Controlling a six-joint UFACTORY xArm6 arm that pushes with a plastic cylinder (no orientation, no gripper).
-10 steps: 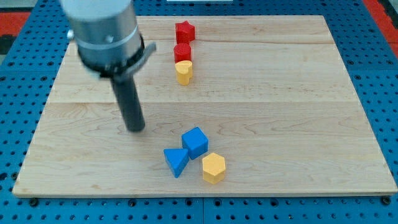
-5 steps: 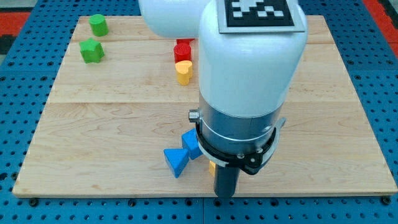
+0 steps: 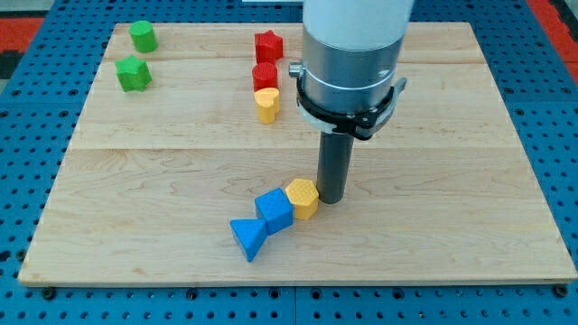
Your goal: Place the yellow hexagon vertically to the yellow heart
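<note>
The yellow hexagon (image 3: 303, 199) lies below the board's middle, pressed against the blue cube (image 3: 275, 212). My tip (image 3: 331, 199) stands just to the right of the hexagon, touching or nearly touching it. The yellow heart (image 3: 265, 104) sits near the view's top, well above the hexagon and a little to its left. The arm's grey and white body rises above the rod and hides part of the board's top.
A blue triangle (image 3: 247, 238) touches the blue cube's lower left. A red cylinder (image 3: 265, 75) and a red star (image 3: 267, 44) stand in a column above the heart. A green cylinder (image 3: 142, 36) and a green star (image 3: 133, 73) are at the top left.
My tip went from the board's left, around below the hexagon, to its right side. The hexagon has moved up and left, pushing the blue cube and triangle down and left.
</note>
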